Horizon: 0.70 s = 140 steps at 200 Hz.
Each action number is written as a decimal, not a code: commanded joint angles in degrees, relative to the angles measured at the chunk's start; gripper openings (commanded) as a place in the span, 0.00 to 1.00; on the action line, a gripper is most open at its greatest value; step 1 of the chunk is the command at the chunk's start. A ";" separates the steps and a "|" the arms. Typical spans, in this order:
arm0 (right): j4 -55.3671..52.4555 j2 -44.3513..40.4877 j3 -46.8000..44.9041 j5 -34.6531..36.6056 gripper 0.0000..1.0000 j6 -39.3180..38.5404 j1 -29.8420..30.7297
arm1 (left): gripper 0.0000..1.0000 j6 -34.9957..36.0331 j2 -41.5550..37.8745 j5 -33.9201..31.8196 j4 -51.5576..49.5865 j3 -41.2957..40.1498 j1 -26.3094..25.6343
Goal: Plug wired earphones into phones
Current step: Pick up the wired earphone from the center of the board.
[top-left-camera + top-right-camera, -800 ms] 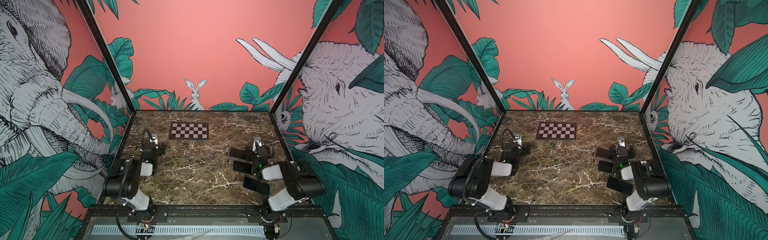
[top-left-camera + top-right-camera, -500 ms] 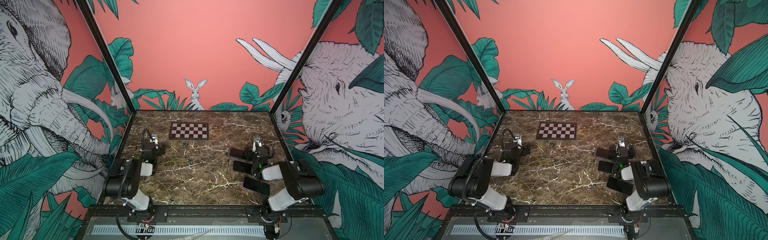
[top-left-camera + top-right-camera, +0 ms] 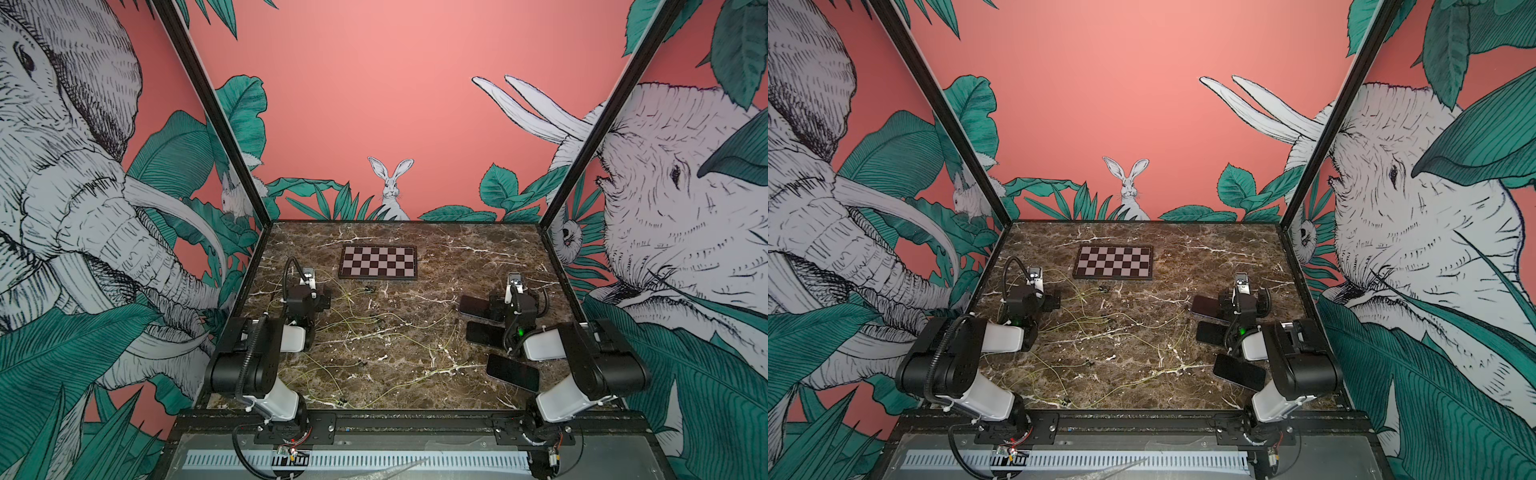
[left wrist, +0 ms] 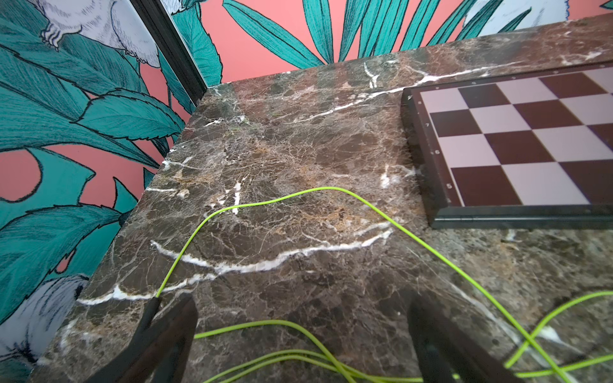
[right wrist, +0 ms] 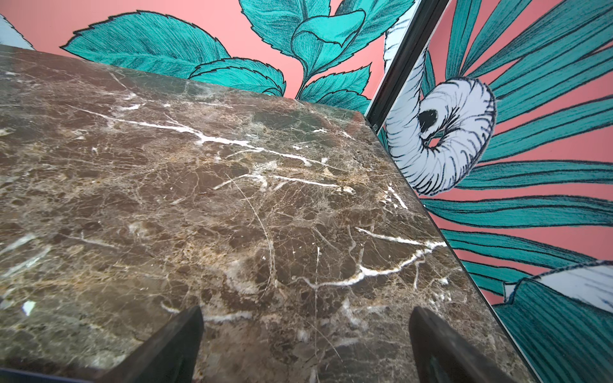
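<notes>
The wired earphones (image 3: 365,328) lie as thin yellow-green cords tangled over the middle of the marble table (image 3: 436,249), seen in both top views (image 3: 1100,328). Three black phones lie at the right: a far one (image 3: 471,305), a middle one (image 3: 484,333) and a near one (image 3: 512,372). My left gripper (image 4: 302,318) is open low over the table, with cord loops (image 4: 282,323) lying between its fingers (image 4: 172,331); a dark cord end (image 4: 149,311) sits beside one finger. My right gripper (image 5: 305,325) is open over bare marble, just beyond the far phone, holding nothing.
A maroon-and-pale-pink checkerboard plate (image 3: 378,262) lies at the back centre, close to my left gripper (image 3: 309,286). Painted walls enclose the table on three sides; the back corner posts (image 4: 169,46) (image 5: 398,59) stand near each gripper. Small dark earbuds (image 3: 368,289) lie in front of the plate.
</notes>
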 commanded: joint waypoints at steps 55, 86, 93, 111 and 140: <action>14.07 -1.33 -5.48 1.72 0.98 -0.08 0.40 | 1.00 2.23 -4.53 4.20 -4.29 2.55 -0.42; 15.08 -12.48 -10.95 4.53 0.99 -2.83 2.99 | 1.00 -2.71 -19.12 -9.34 -17.26 3.89 -4.38; 11.50 -16.93 -10.84 5.74 0.99 -2.92 3.68 | 1.00 -7.43 -23.26 -9.91 -21.73 4.90 -4.43; -7.77 -30.83 -7.44 6.13 0.99 2.83 4.09 | 1.00 -17.66 -32.73 -4.77 -35.21 8.38 -4.37; -55.53 -50.87 5.37 10.46 0.99 24.51 3.66 | 1.00 -22.54 -42.21 14.77 -31.80 3.22 -4.18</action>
